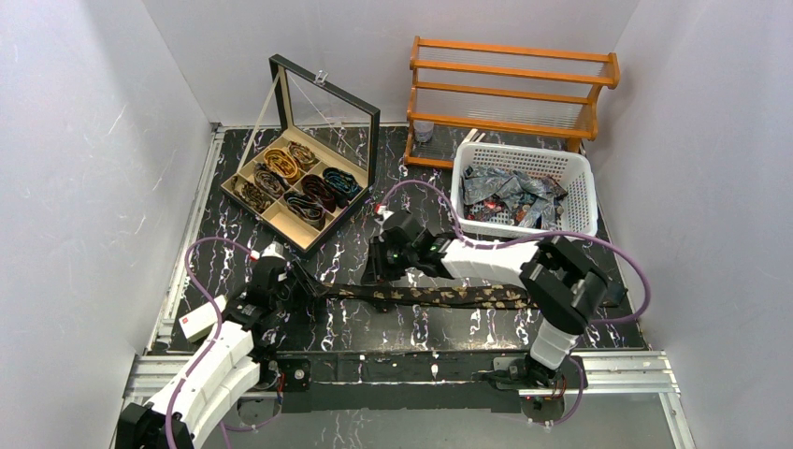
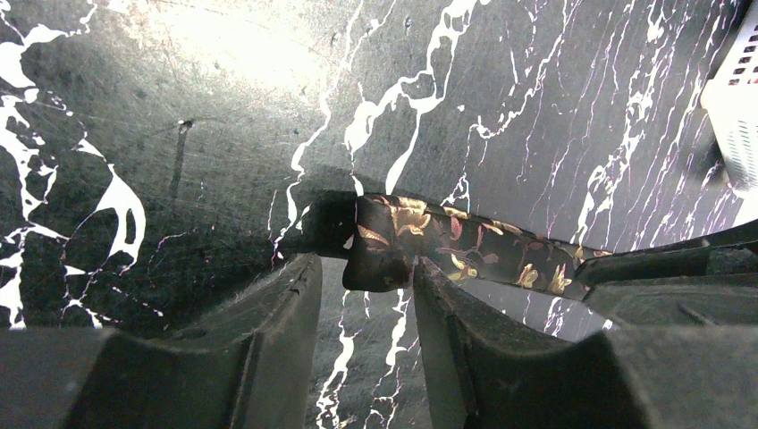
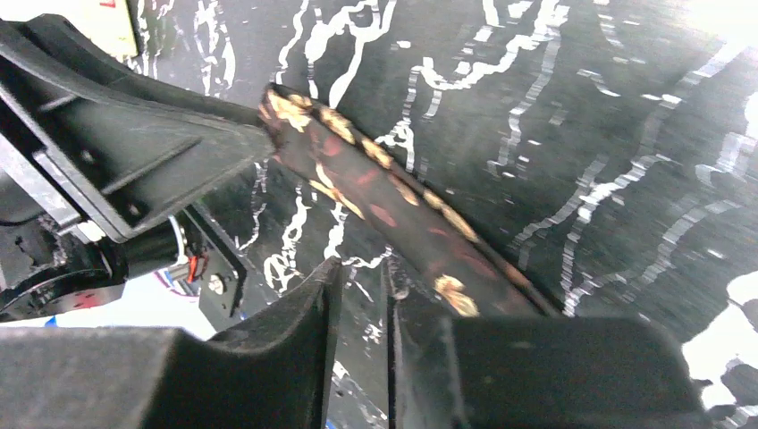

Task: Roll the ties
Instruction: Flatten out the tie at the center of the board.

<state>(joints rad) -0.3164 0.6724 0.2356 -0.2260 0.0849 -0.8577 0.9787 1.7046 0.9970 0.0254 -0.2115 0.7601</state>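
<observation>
A dark tie (image 1: 439,296) with gold floral spots lies stretched left to right across the black marbled table. My left gripper (image 1: 297,288) is at its left end. In the left wrist view the folded end of the tie (image 2: 380,264) sits at the tips of the left gripper (image 2: 365,262), against the right finger, with the jaws apart. My right gripper (image 1: 379,276) hovers over the tie a little right of that end. In the right wrist view the tie (image 3: 375,179) runs diagonally just beyond the fingertips of the right gripper (image 3: 362,266), whose narrow gap holds nothing.
An open compartment box (image 1: 245,198) at the back left holds several rolled ties. A white basket (image 1: 524,157) at the back right holds loose ties, and a wooden rack (image 1: 510,89) stands behind it. A small white device (image 1: 196,323) lies by the left arm. Purple cables loop over both arms.
</observation>
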